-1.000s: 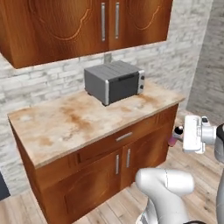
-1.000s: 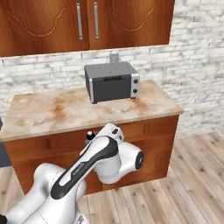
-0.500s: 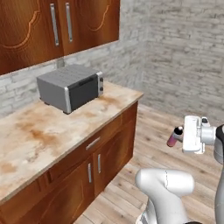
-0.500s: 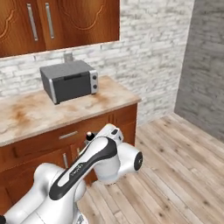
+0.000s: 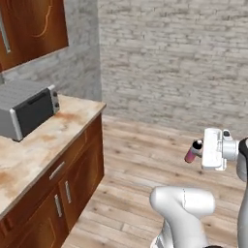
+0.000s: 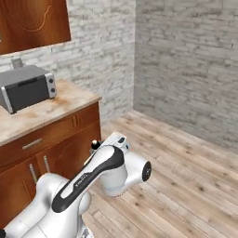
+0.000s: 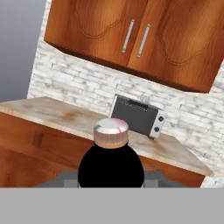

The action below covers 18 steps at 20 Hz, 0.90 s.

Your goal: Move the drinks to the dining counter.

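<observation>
My gripper (image 5: 202, 150) is shut on a tiny pink bottle (image 5: 191, 154) with a black neck and a whitish-pink cap, one of the drinks, and holds it in the air above the wooden floor. The bottle sticks out sideways to the left of the white hand. From the right base view just its dark tip (image 6: 95, 144) peeks past the arm near the gripper (image 6: 104, 143). In the hand view the bottle (image 7: 111, 168) sits between the fingertips, a round black neck with a pinkish end. The dining counter is out of view.
A marble-topped cabinet (image 5: 43, 150) with drawer handles stands to the left, carrying a grey toaster oven (image 5: 24, 114). Wooden wall cupboards (image 7: 131, 37) hang above it. Brick walls (image 6: 186, 65) meet in a corner beyond. Open wooden floor (image 5: 145, 145) lies ahead and to the right.
The base has turned, so the cabinet and toaster oven slid left in both base views and the bare brick corner came into sight. The bottle stays in the gripper.
</observation>
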Available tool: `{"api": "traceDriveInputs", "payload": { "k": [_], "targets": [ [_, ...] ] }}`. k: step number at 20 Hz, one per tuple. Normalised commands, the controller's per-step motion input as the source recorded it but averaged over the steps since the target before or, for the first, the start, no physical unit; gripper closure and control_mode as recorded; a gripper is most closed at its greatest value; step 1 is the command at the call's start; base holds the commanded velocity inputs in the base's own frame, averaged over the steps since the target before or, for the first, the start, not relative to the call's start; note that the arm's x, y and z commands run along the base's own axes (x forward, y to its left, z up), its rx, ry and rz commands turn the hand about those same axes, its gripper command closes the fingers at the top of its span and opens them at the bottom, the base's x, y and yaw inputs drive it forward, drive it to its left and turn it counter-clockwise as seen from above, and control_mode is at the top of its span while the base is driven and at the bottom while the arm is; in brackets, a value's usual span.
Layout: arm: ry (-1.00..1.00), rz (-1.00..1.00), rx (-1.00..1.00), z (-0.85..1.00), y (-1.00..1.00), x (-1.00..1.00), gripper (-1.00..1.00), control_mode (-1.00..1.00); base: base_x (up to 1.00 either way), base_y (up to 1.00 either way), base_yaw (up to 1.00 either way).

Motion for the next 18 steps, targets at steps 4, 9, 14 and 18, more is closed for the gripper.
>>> {"api": "traceDriveInputs", "payload": {
  "k": [4,9,14,18],
  "targets": [
    [0.00,0.00,0.00,0.00,0.00,0.00,1.00,1.00,-0.18,-0.37,-0.55],
    [0.00,0.00,0.00,0.00,0.00,0.00,1.00,1.00,-0.25,-0.39,-0.57],
    [0.00,0.00,0.00,0.00,0.00,0.00,1.00,1.00,-0.31,-0.37,-0.57],
    [0.00,0.00,0.00,0.00,0.00,0.00,1.00,1.00,-0.52,-0.15,-0.44]
  ]
}}
